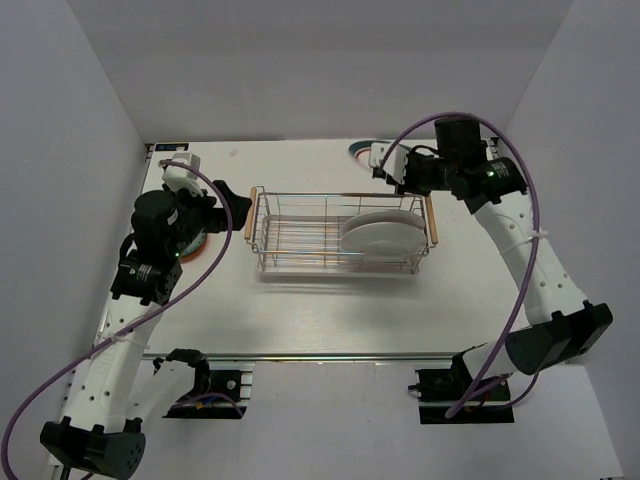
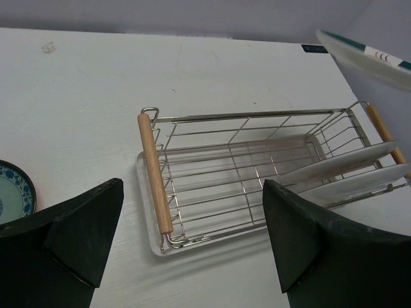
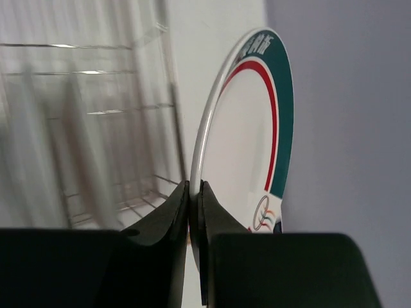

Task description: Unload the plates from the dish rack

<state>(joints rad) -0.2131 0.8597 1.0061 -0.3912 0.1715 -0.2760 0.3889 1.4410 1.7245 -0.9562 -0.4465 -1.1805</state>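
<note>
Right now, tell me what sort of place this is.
Probably a robot test cell: a white table boxed in by plain walls, a left arm and a right arm bolted at its near edge, and a wire dish rack mid-table, the right end effector pinching a teal-rimmed plate.

A count by kind

One dish rack (image 1: pixel 300 240) is seen, and two wooden handles are counted on it, a left handle (image 1: pixel 249 226) and a right handle (image 1: pixel 433 222). Two white plates (image 2: pixel 334 168) are counted inside it. Outside it, one teal-rimmed plate (image 3: pixel 241 147) and one blue-patterned plate (image 2: pixel 14 192) are counted. One orange-red edge (image 1: pixel 197 251) is made out under the left arm (image 1: pixel 150 245); whether it is a further plate cannot be told. Two arms are counted, the other being the right arm (image 1: pixel 530 265). Two grippers are counted, a left gripper (image 2: pixel 192 205) and a right gripper (image 3: pixel 194 189), with two fingers each.
</note>
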